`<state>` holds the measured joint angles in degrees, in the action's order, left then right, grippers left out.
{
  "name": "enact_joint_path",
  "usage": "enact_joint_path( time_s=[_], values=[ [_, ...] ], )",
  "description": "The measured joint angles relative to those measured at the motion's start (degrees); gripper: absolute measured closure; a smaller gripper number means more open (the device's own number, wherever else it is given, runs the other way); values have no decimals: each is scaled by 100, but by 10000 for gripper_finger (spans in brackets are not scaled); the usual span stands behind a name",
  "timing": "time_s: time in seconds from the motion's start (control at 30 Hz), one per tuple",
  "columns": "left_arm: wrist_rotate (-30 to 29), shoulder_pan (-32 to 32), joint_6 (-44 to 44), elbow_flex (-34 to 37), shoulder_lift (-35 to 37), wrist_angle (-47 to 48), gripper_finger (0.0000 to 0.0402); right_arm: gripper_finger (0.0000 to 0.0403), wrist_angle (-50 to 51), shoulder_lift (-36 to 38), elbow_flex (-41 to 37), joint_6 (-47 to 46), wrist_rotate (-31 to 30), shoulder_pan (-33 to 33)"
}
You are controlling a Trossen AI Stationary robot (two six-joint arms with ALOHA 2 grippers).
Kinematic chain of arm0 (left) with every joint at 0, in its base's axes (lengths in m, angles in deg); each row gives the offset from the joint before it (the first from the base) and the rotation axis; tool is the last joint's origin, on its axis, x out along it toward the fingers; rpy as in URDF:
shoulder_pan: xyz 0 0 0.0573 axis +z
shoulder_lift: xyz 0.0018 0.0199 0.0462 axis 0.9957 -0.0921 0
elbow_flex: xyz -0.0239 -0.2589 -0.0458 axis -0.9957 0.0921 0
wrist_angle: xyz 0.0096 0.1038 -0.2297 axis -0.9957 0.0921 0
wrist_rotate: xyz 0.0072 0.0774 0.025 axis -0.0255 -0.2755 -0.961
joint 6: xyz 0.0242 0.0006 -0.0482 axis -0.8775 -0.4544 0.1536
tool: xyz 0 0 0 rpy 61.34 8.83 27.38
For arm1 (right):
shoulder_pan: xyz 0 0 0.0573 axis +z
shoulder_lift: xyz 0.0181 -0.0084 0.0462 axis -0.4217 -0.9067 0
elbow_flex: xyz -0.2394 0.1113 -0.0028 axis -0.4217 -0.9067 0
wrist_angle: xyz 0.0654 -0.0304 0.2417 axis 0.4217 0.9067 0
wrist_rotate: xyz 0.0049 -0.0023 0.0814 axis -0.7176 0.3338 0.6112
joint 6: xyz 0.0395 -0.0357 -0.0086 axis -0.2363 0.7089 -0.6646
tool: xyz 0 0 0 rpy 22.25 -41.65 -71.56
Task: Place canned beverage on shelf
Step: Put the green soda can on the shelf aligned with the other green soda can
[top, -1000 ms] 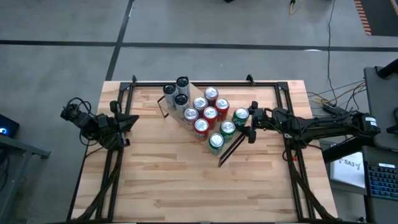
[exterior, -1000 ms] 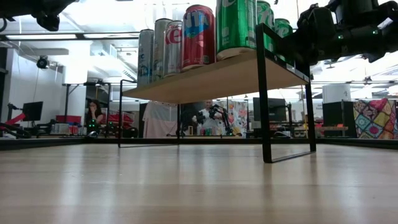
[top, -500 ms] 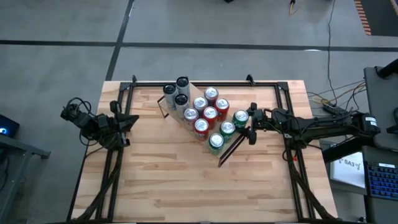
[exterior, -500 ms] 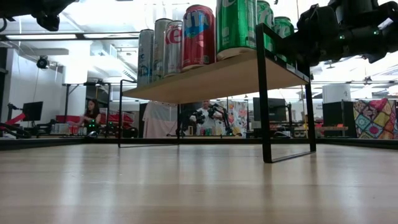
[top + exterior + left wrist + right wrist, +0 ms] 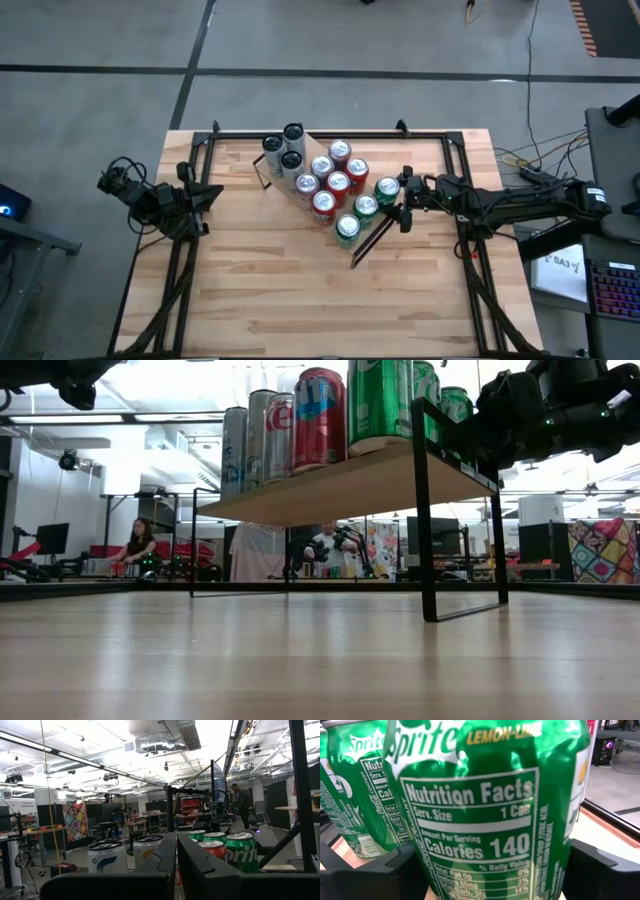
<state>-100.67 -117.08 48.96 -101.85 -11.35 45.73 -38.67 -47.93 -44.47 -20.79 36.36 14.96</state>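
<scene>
I have the right pincer (image 5: pixel 399 200) at the shelf's (image 5: pixel 340 488) right end, its fingers (image 5: pixel 607 870) open about a can's width, close against either side of the green can (image 5: pixel 485 805); that can (image 5: pixel 387 187) stands upright on the shelf board beside the other greens. My judgement: the can is set down, so I should draw the pincer straight back, level, so neither finger clips the can or its neighbours. The left pincer (image 5: pixel 175 865) waits shut at the bench's (image 5: pixel 270 290) left edge. The bench is pale plank with a black rail; beyond it, an open workshop where people sit at desks.
</scene>
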Motion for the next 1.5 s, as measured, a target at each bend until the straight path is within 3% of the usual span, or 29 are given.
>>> enact_joint_path(
  time_s=[0.37, 0.73, 1.5],
  values=[
    [0, -2, 0, 0, 0, 0, 401, 71, 130, 13, 182, 95, -48, 0],
    [0, -2, 0, 0, 0, 2, 401, 67, 1883, 17, 1134, 200, -63, -2],
    [0, -2, 0, 0, 2, 52, 401, 64, 3781, 31, 2789, 421, -54, -2]
  ],
)
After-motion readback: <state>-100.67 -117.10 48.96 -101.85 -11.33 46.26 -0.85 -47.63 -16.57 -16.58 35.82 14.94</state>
